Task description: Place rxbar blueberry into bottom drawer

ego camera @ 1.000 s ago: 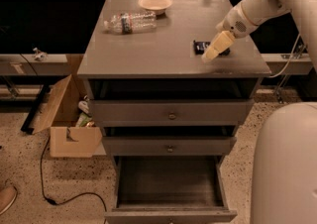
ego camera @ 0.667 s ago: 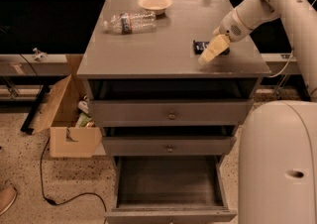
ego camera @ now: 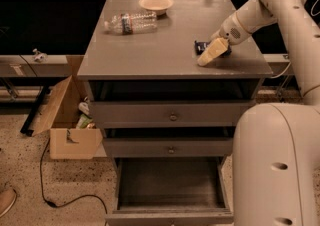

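pincer at rxbar blueberry by right edge of cabinet top

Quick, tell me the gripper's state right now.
Gripper: open or closed cannot be told. It is low over the right side of the cabinet top, right at the dark snack bar lying there.

The gripper sits low at the right front of the cabinet top, with the snack bar just behind it. Left of it the top is open. The bottle and bowl lie close together, far left and back. Below, the bottom drawer stands pulled out and open from above, with the robot's white body crowding its right side.
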Tool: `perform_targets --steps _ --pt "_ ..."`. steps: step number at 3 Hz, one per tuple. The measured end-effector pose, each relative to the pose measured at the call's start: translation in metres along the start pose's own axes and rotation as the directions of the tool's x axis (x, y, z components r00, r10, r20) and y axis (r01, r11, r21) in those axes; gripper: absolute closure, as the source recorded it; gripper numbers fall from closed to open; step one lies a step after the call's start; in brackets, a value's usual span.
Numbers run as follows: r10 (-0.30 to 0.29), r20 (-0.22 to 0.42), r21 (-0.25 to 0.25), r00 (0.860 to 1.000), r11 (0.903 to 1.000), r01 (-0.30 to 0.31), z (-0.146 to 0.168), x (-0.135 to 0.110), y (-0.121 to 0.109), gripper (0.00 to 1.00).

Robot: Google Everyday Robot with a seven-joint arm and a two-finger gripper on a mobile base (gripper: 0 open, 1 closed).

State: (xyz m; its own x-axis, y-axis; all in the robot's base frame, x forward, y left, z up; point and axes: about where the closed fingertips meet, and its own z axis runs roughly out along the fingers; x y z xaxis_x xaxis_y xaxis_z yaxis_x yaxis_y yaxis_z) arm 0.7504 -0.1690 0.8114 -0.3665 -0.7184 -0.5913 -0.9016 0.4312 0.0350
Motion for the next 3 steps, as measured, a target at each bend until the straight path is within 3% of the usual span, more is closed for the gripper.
perform_targets --steps 1,2,3 --pt "0.001 0.000 -0.001 1.000 1.0000 -0.001 -0.003 -0.002 0.000 0.46" --pt "-0.002 0.123 0.014 0.992 0.9999 0.000 -0.027 -0.008 0.008 0.77" --pt "-0.042 0.254 0.058 0.966 0.9979 0.028 -0.063 -0.019 0.028 0.99"
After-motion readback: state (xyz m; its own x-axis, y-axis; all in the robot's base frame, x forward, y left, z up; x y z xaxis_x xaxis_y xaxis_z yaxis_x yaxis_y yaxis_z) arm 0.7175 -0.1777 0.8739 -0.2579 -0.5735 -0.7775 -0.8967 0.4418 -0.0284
